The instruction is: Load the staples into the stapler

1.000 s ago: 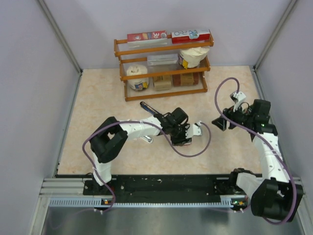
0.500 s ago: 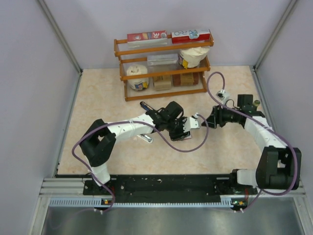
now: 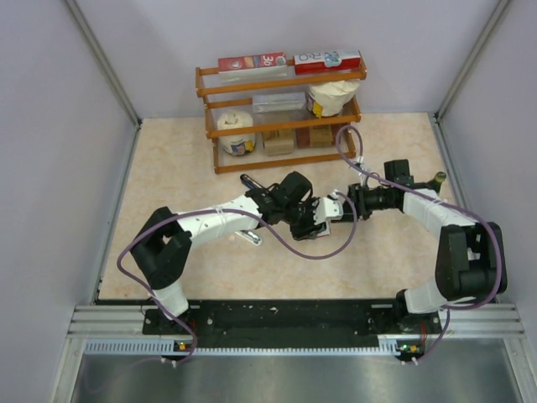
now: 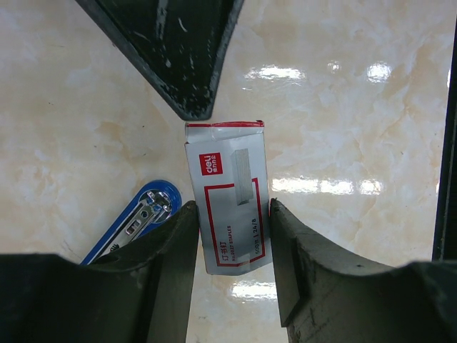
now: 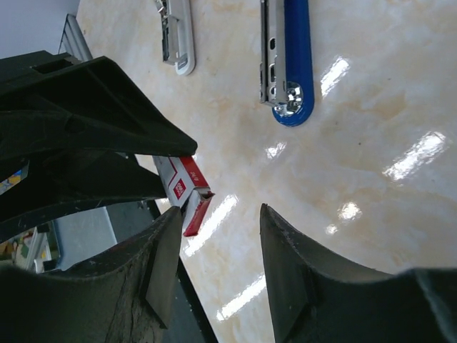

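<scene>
Left wrist, left fingers (image 4: 175, 271) pinching staple box (image 4: 228, 207) side edges, right fingers (image 5: 285, 271) parted, empty, at its end

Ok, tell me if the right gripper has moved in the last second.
Yes. The right gripper has swung left, from beyond the shelf's right end to just below it, toward the staple box.
</scene>
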